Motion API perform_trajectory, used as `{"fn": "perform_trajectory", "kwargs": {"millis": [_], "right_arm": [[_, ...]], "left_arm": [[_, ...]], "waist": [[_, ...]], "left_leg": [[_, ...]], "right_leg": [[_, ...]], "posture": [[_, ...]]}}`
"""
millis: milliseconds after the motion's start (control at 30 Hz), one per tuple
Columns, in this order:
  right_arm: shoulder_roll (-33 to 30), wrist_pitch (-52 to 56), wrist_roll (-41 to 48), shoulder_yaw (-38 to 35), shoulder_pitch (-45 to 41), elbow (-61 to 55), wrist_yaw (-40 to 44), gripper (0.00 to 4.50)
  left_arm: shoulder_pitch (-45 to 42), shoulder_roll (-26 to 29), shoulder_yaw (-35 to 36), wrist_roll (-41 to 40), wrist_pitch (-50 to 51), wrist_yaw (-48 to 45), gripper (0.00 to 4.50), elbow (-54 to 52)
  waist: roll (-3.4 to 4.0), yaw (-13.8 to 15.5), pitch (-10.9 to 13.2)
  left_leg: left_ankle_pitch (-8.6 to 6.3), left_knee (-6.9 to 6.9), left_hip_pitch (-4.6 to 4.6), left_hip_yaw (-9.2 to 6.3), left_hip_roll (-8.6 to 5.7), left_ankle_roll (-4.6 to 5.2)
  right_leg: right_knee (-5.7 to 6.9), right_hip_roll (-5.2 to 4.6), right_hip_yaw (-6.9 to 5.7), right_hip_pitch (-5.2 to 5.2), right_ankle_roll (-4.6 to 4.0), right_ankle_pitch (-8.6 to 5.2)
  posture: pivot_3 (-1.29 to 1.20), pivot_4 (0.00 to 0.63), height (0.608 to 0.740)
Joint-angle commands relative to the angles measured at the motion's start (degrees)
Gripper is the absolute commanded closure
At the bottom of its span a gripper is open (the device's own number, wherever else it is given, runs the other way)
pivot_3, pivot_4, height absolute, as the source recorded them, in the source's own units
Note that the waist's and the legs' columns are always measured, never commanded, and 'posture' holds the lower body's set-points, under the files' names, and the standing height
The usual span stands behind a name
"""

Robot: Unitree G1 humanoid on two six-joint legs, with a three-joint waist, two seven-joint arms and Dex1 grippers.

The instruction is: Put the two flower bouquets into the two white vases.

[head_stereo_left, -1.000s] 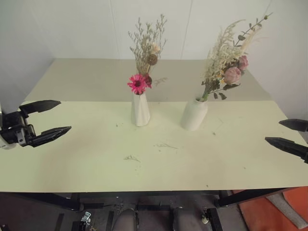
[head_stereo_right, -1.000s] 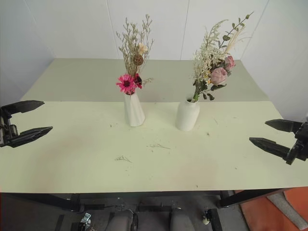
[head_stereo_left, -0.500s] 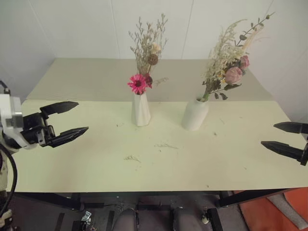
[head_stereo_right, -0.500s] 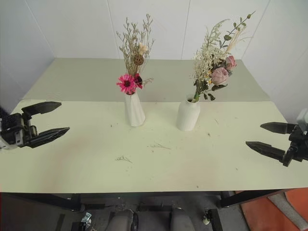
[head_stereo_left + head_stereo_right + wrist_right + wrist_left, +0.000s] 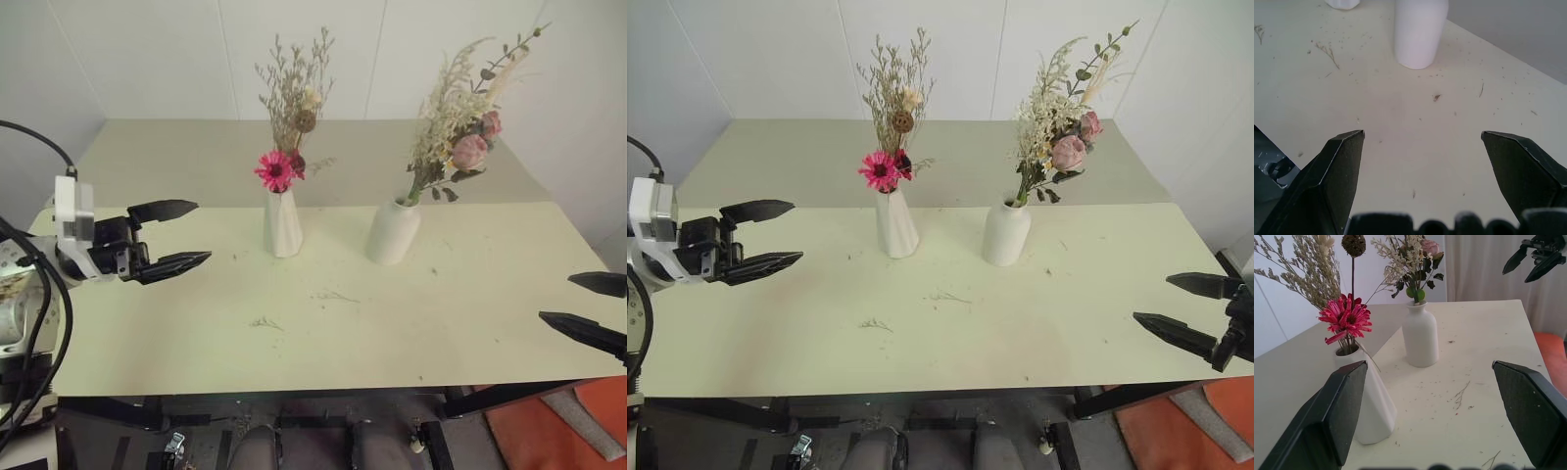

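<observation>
Both bouquets seated: small bunch (image 5: pixel 286 127) in cone vase (image 5: pixel 283 223), larger (image 5: pixel 460 117) in bottle vase (image 5: pixel 393 233). Left hand (image 5: pixel 181 235) and right hand (image 5: pixel 593 308) spread, empty. Advice: retreat wide, avoid stems.

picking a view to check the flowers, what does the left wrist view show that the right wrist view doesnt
Only the left wrist view: the pink daisy bunch standing in the slim cone vase, the rose bouquet in the round bottle vase, and the open right gripper across the table.

Only the right wrist view: its own open gripper seen up close, and the dark space past the table edge.

Both: the bottle vase's body, the pale table and scattered dried bits.
</observation>
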Motion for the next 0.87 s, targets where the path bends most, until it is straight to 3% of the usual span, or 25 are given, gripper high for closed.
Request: {"fn": "perform_trajectory", "kwargs": {"millis": [33, 867], "right_arm": [[-0.1, 0.4, 0.5, -2.8, -0.1, -1.3, -0.4, 0.00], [-5.4, -7.4, -3.3, 12.1, -13.5, 12.1, 3.5, 0.00]], "left_arm": [[-1.7, 0.2, -0.2, 0.8, -2.3, -1.6, 0.04, 1.8], [12.1, -0.4, 7.5, -1.7, -2.2, 4.7, 0.04, -10.0]], "waist": [[0.00, 0.0, 0.0], [0.00, 0.2, 0.0]], "left_leg": [[0.00, 0.00, 0.00, 0.00, 0.00, 0.00], [-0.02, -0.01, -0.06, 0.01, -0.01, 0.04]], "right_leg": [[-0.01, 0.00, 0.00, 0.01, 0.00, 0.00], [-0.10, -0.05, 0.00, -0.02, 0.01, -0.01]], "posture": [[0.00, 0.150, 0.740], [0.00, 0.150, 0.740]]}}
